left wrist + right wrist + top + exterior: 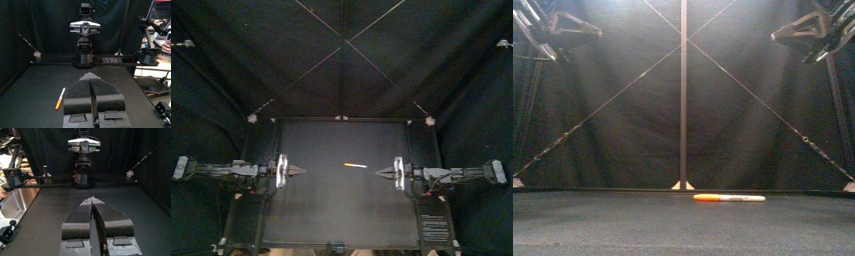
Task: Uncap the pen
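While both are seen pressed shut and empty, the left arm's black two-jawed tool [299,172] and the right tool [381,172] are raised at opposite sides of the small black tabletop [331,215]. Slightly behind the line between them, a slim orange-and-white marker pen [354,163] is laid flat. Its long axis is pointed roughly tool to tool, orange end leftward. The right tool is judged nearer.

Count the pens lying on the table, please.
1. The pen lies flat near the middle of the table, between the left tool and the right tool, touching neither. None seems hidden.
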Controlling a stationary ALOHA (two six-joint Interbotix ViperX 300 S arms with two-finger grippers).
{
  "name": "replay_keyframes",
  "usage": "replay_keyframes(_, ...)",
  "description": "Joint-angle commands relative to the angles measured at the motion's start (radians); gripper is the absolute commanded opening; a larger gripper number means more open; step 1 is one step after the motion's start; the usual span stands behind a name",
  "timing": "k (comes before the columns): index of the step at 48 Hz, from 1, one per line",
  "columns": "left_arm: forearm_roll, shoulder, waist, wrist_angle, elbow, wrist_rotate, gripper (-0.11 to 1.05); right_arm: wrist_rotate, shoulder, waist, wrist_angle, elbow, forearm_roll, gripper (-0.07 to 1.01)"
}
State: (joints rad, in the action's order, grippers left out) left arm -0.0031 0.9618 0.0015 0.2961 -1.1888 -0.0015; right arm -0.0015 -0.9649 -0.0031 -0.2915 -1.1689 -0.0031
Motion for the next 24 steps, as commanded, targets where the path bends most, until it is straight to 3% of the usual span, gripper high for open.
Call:
replay_keyframes(1,0.002,-0.023,0.005,0.011,0.018,0.0077,-0.09,0.011,0.034,-0.037,-0.003,0.009,0.009,-0.05)
replay_keyframes(7,0.005,-0.083,0.008,0.023,0.032,0.0092,-0.02,0.018,0.124,-0.138,0.008,0.014,0.040,0.00)
replay_keyframes(11,0.005,-0.137,0.015,0.034,0.040,0.0092,0.03,0.020,0.219,-0.230,0.025,0.020,0.061,0.03)
replay_keyframes(16,0.008,-0.212,0.037,0.046,0.051,0.0092,0.07,0.018,0.330,-0.301,0.058,0.035,0.063,0.06)
replay_keyframes(24,0.017,-0.298,0.081,0.058,0.058,0.0092,0.14,0.015,0.503,-0.314,0.103,0.078,0.028,0.20)
